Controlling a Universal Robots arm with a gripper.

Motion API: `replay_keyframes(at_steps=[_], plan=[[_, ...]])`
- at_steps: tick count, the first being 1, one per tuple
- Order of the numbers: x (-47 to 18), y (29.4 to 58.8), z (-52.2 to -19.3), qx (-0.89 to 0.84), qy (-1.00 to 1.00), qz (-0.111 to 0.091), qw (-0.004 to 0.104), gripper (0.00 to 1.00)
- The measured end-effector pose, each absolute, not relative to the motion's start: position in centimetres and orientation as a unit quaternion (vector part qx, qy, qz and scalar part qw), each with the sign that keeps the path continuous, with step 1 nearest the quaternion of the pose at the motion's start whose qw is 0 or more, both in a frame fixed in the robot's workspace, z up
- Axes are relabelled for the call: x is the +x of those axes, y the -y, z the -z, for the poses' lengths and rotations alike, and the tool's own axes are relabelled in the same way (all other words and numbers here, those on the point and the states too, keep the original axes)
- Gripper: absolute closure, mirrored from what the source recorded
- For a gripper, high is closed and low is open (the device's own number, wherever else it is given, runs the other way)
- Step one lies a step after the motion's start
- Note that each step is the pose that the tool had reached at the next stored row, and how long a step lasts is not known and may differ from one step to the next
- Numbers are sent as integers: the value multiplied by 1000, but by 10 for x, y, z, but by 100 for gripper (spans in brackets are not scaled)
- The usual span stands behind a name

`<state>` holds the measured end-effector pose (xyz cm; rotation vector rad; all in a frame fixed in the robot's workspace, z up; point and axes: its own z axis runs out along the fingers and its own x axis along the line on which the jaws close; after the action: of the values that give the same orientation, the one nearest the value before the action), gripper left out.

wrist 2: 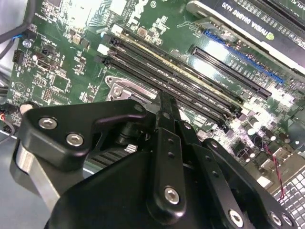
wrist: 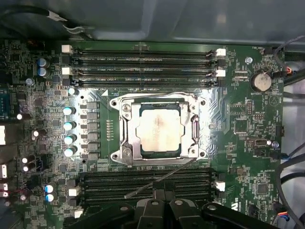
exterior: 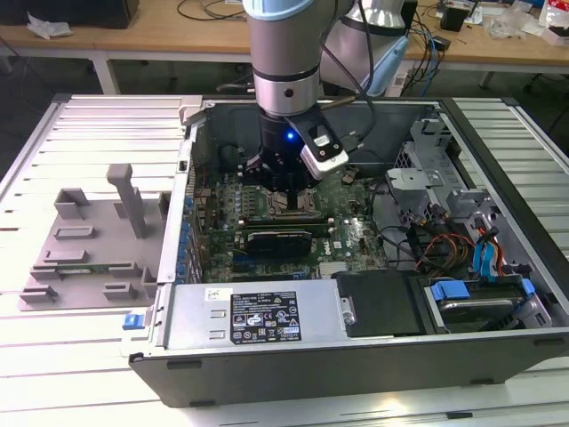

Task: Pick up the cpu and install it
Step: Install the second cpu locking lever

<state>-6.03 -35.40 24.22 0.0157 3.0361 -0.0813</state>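
Gripper (exterior: 289,189), black and multi-linked, hangs low inside the open computer case (exterior: 498,151), right over the green motherboard (exterior: 351,236). Its fingers are pressed together; nothing shows between them.

Directly beneath the tool, in the first wrist view, the small flat square cpu with its pale silvery top plate (wrist: 158,128) lies inside the dark rectangular socket with the metal frame (wrist: 125,131), level and square to its opening. So the placing looks done. The thin wire retention lever (wrist: 157,180) stands loose across the memory slots (wrist: 143,69), so by my judgement the locking is left.

Well off from the gripper, outside the case, sits the grey plastic fixture tray (exterior: 84,245).
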Motion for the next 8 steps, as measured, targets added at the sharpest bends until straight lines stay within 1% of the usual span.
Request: replay_keyframes(at_steps=[1, 4, 8], plan=[[-60, 354, -242, 5, -998, 27, 52, 89], [-60, 354, -241, 5, -999, 27, 30, 89], [-63, 354, -237, 4, -999, 27, 28, 89]])
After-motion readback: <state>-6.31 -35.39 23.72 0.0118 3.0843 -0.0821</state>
